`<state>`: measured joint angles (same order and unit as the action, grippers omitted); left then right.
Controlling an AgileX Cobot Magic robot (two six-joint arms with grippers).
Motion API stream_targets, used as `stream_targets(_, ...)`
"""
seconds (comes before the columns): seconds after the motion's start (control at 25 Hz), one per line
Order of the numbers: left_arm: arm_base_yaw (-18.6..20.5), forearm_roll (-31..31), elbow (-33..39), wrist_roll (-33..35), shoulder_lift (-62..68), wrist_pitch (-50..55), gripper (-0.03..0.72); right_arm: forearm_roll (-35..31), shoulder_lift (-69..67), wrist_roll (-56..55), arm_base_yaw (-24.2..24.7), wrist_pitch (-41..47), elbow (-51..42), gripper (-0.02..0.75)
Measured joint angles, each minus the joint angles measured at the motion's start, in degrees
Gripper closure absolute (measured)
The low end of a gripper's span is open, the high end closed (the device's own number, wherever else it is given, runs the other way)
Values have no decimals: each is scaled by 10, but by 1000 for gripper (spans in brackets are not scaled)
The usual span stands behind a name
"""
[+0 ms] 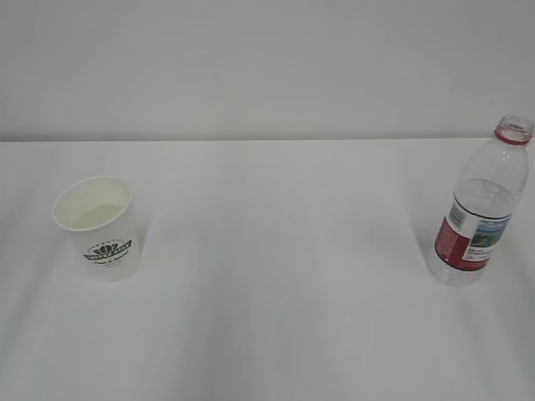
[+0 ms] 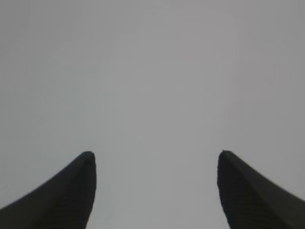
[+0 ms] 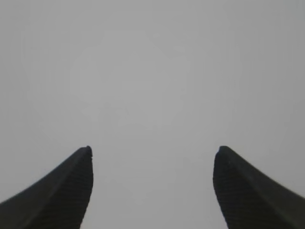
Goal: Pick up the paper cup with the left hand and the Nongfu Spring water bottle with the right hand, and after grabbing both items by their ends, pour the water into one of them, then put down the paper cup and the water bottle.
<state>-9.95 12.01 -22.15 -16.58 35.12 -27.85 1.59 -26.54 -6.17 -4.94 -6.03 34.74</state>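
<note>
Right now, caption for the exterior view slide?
Paper cup left, uncapped water bottle right, both upright on white table.

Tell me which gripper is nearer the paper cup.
Cannot tell. The paper cup stands on the table's left, but neither gripper shows in the exterior view. The left gripper and right gripper each face only blank surface, open.

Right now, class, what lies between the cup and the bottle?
Nothing: the exterior view shows bare white table between the cup and the bottle.
</note>
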Motion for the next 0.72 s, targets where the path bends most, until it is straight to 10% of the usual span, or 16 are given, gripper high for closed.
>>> stream_targets(0.72,0,16,-41,0,-92,279,139,42,97,0,0,220,17,145)
